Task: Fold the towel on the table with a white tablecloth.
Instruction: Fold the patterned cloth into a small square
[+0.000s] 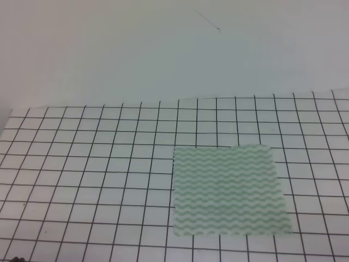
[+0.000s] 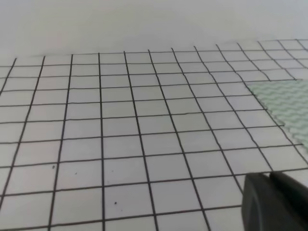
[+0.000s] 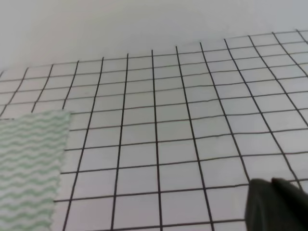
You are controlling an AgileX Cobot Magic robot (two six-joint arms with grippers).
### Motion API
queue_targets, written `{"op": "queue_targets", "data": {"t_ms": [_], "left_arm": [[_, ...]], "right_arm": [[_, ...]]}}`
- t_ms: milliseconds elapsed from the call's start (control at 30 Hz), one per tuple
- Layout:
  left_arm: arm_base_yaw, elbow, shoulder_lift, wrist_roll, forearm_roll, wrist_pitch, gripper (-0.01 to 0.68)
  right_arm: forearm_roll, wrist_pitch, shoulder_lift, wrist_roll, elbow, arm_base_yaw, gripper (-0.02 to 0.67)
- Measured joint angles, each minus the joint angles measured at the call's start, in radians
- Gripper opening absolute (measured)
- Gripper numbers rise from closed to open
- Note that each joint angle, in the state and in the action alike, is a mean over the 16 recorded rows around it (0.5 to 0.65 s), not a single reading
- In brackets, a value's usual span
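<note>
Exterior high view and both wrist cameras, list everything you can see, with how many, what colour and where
towel: one, pale with wavy mint-green and white stripes, lying flat and unfolded on the tablecloth, right of centre and toward the near edge in the high view; its edge shows at the right of the left wrist view and at the left of the right wrist view.
tablecloth: one, white with a grid of thin black lines, covering the table across all three views.
wall: one, plain pale grey-white, behind the far edge of the table.
left gripper: one, dark, only a part at the lower right corner of the left wrist view; jaws not visible.
right gripper: one, dark, only a part at the lower right corner of the right wrist view; jaws not visible.
</note>
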Motion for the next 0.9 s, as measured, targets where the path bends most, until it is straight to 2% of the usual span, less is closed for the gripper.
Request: {"op": "queue_targets", "data": {"t_ms": [200,400,700,900], "left_arm": [[0.0,0.0,0.0,0.001,-0.055,-0.004,-0.002],[0.0,0.0,0.0,0.0,-0.178,-0.02,-0.002],[0.0,0.0,0.0,-0.002,-0.536,-0.049,-0.002],[0.0,0.0,0.0,-0.003,-0.743,-0.063,-0.001]], "right_arm": [[0.093,-0.043,0.0,0.004,0.0,0.0,-0.003],[0.368,-0.132,0.0,0.016,0.0,0.0,-0.003],[0.775,-0.239,0.0,0.025,0.0,0.0,-0.003],[0.884,-0.257,0.0,0.005,0.0,0.0,-0.003]]}}
